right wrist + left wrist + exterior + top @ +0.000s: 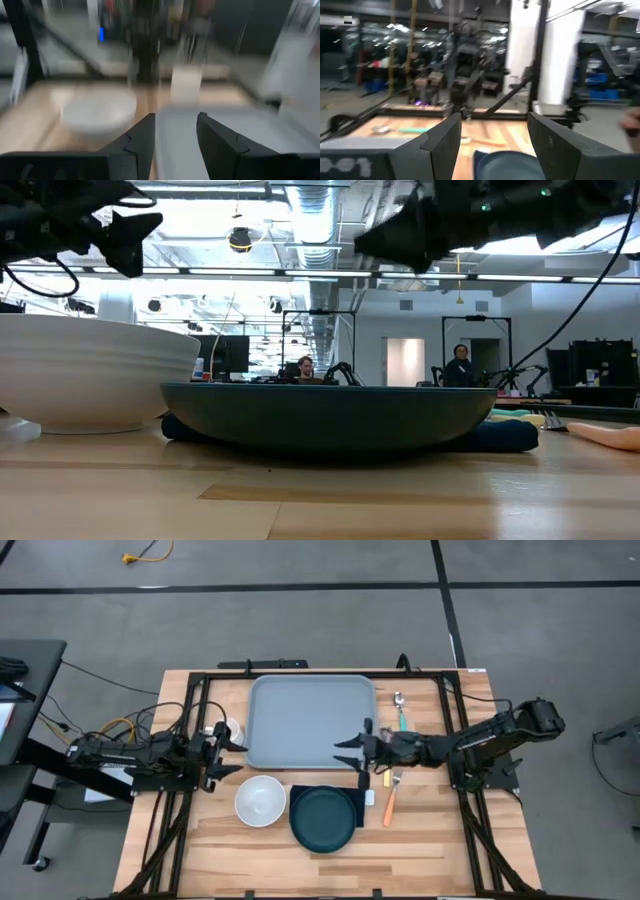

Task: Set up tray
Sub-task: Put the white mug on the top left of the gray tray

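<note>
Claws, left (236, 756) and right (349, 752), gape empty beside the unmarked tray (300, 720).

Robotics lab: exposed ceiling ducts (310, 220), other arm rigs (340, 370).

The wooden desk (420, 840) carries the grey-blue tray (310, 720), a white bowl (260, 800), a white cup (232, 729), a navy napkin (361, 802), a spoon (400, 708) and an orange-handled utensil (390, 805).
</note>
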Robot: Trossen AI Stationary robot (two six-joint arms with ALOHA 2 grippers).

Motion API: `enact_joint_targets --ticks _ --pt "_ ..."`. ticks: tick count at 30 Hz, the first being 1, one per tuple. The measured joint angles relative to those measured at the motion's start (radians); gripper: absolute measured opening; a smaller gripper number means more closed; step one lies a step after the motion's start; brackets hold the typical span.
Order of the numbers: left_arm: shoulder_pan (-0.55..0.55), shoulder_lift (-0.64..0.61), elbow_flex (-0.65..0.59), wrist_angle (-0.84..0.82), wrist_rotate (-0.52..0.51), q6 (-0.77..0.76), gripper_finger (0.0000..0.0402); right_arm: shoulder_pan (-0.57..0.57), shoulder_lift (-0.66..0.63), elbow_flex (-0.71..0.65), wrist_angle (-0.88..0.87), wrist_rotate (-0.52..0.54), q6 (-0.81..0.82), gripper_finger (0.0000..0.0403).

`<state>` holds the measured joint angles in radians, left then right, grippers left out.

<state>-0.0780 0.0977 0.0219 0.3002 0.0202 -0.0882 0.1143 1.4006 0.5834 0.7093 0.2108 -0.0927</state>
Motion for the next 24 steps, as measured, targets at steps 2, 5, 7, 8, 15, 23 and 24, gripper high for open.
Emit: enact_joint_targets --ticks 2,5,7,8,15,23,24 --pt "0.0 0.002 0.036 -0.031 -0.109 -0.012 0.0219 -0.013 0.0 -0.039 0.194 0.0 -0.031 0.0136" --pt "0.0 0.012 0.116 -0.128 -0.358 -0.027 0.0219 -0.032 -0.002 -0.051 0.318 0.002 -0.06 0.0136" --pt "0.001 0.034 0.185 -0.249 -0.483 -0.06 0.0219 -0.041 -0.021 -0.053 0.322 0.002 -0.086 0.0136" --pt "0.001 0.053 0.226 -0.31 -0.513 -0.085 0.0219 -0.044 -0.025 -0.052 0.33 0.001 -0.097 0.0136" --pt "0.0 0.281 0.561 -0.741 -0.552 -0.256 0.0219 -0.059 -0.033 -0.052 0.288 0.002 -0.1 0.0136" --pt "0.026 0.645 0.961 -1.303 -0.592 -0.396 0.0219 -0.057 -0.032 -0.052 0.109 0.001 -0.058 0.0136" --pt "0.032 0.684 0.995 -1.36 -0.576 -0.39 0.0219 -0.056 -0.032 -0.052 0.088 0.001 -0.045 0.0136"
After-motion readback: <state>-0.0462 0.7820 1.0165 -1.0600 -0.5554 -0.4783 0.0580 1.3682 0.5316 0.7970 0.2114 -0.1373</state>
